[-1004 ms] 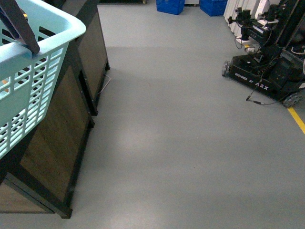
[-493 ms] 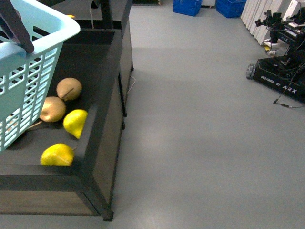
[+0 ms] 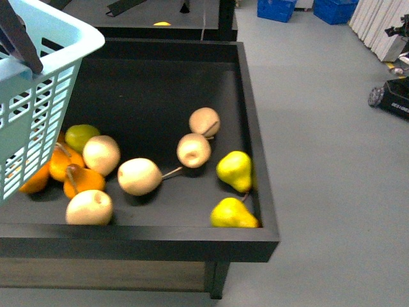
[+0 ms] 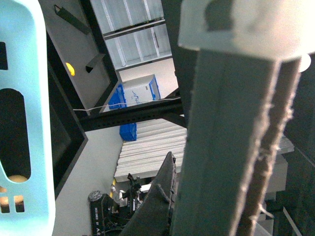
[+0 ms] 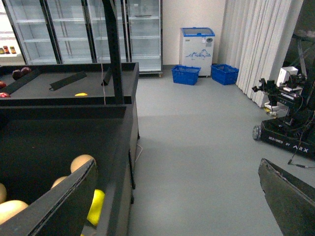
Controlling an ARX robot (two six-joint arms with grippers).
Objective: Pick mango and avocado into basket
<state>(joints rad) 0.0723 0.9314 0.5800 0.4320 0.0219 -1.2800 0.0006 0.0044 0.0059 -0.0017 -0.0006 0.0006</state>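
The light blue basket (image 3: pixel 39 89) hangs at the front view's upper left, over the left end of a black bin. My left gripper (image 4: pixel 197 216) is shut on its light blue rim, which looms blurred in the left wrist view; the basket wall (image 4: pixel 24 123) shows beside it. My right gripper (image 5: pixel 172 206) is open and empty, over the grey floor beside the bin's corner. A small yellow fruit (image 3: pixel 162 23) lies in the far bin, too small to tell whether it is the mango; it also shows in the right wrist view (image 5: pixel 81 94). No avocado shows.
The near black bin (image 3: pixel 255 147) holds several tan pears (image 3: pixel 139 176), two yellow pears (image 3: pixel 234 169), orange fruits (image 3: pixel 83 180) and a yellow-green fruit (image 3: pixel 82 135). Another wheeled robot (image 5: pixel 288 125) stands on the floor at right. Blue crates (image 5: pixel 186 74) and fridges (image 5: pixel 74 29) stand at the back.
The front view has swung left: the fruit bin has come fully into view, and the other robot has slid to the right edge. The basket stays at upper left.
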